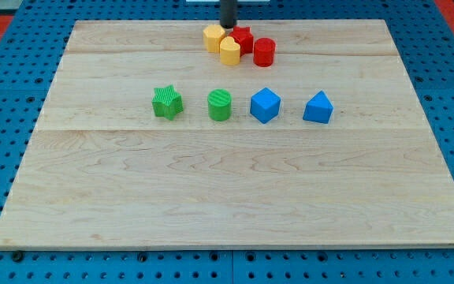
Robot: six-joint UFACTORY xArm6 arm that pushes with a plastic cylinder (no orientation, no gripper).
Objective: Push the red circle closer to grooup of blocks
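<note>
Red circle [264, 51]: touching red star [243, 39] in yellow-red cluster, so apparently already delivered. My tip [228, 28]: just behind cluster. Pincer: none fitted, state untellable.

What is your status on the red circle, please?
My tip at view's top, behind yellow blocks. Red circle beside red star, touching cluster. Nothing blocking.

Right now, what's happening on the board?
My tip sits at the view's top, just behind the cluster of the yellow hexagon, yellow heart and red star. The red circle already rests against that cluster's right side. The green star, green cylinder and two blue blocks line up below, untouched.
</note>
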